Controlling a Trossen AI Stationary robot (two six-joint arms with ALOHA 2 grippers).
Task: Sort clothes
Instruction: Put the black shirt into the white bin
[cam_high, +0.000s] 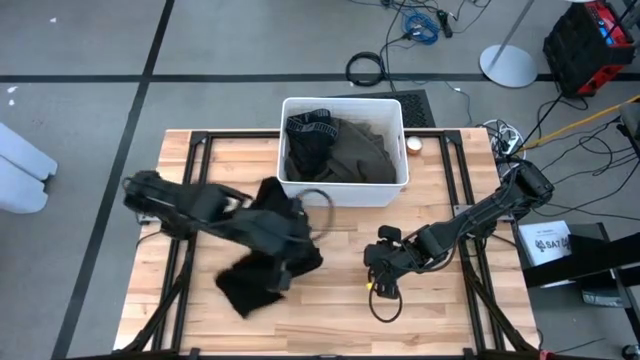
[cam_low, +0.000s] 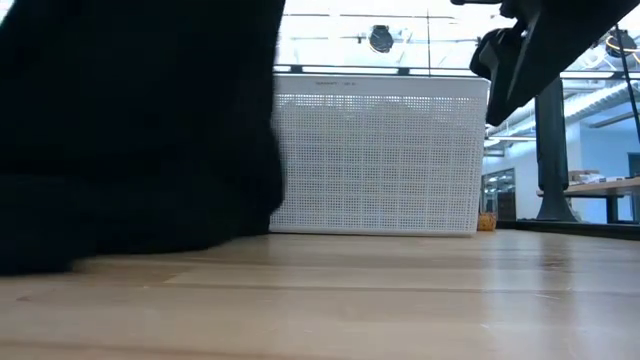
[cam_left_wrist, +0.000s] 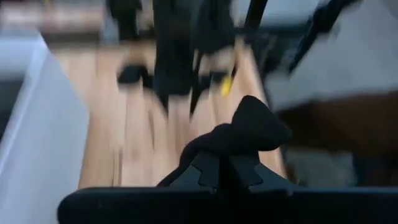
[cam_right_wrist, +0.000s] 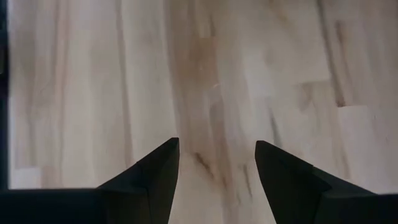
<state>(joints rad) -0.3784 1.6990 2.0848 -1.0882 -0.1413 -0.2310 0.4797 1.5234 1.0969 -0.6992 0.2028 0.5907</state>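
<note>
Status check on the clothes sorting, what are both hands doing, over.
Left hand shut on black garment, in front of white bin. Right hand open over bare table. Nothing in the way.

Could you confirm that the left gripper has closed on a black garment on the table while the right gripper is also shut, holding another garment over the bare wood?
Not quite: the right gripper is open and holds nothing; the right wrist view shows its fingers apart over the bare table. The rest stands: the left gripper has closed on the black garment, as the left wrist view shows.

Matt black cloth garment (cam_high: 255, 275), pale wood table (cam_high: 330, 310), perforated plastic bin (cam_low: 380, 165).
</note>
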